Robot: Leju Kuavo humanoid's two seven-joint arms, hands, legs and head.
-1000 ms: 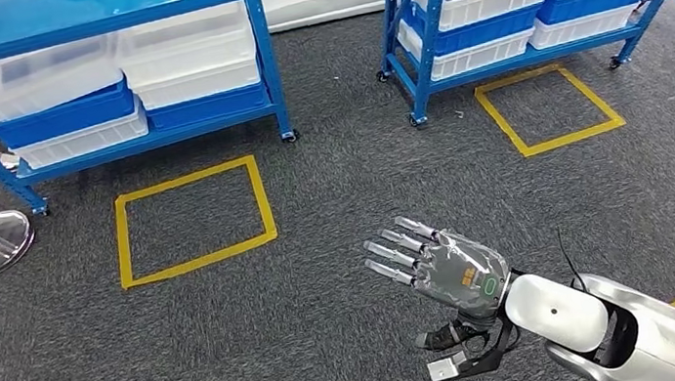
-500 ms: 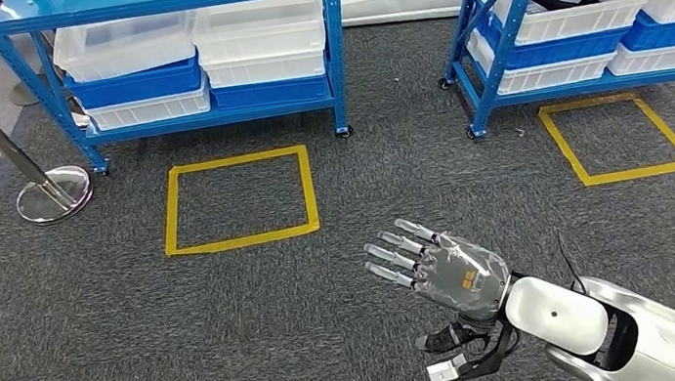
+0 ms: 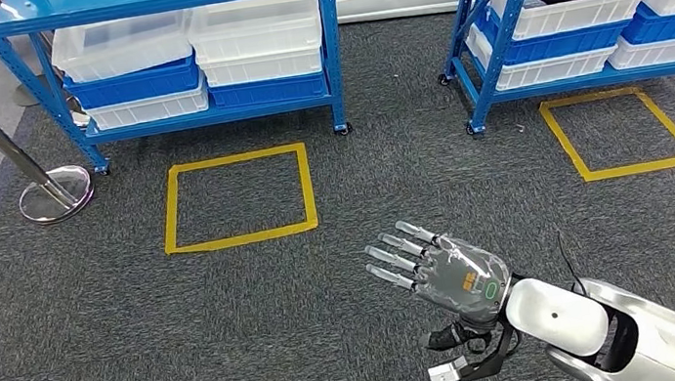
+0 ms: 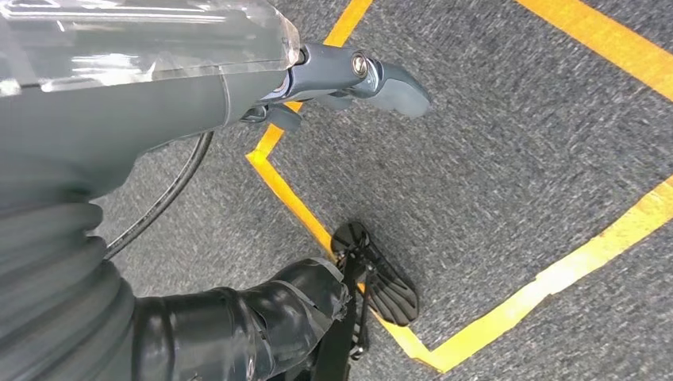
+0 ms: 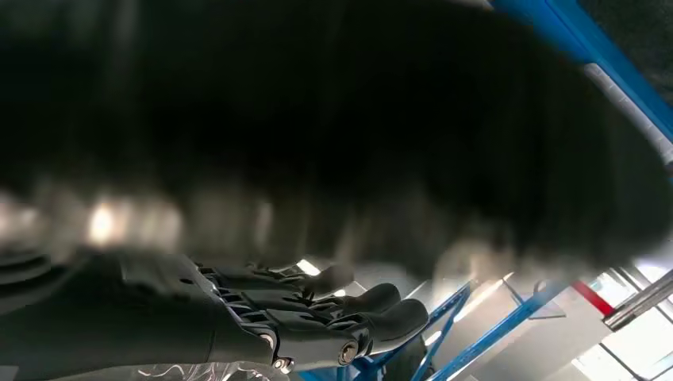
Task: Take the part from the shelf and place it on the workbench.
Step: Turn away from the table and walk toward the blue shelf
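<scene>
While right robot hand hangs released, we see shelf bins ahead; part's heft, grip point unjudgeable.

Right hand, fingers spread and empty, above grey carpet before two blue shelves.

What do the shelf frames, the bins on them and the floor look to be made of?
Shelf frames: likely painted metal, glossy blue, with thin straight uprights.
White bins: probably plastic, translucent and milky, stacked with opaque blue bins.
Floor: looks like grey low-pile carpet with a speckled, fibrous texture; the yellow squares look like tape.
</scene>
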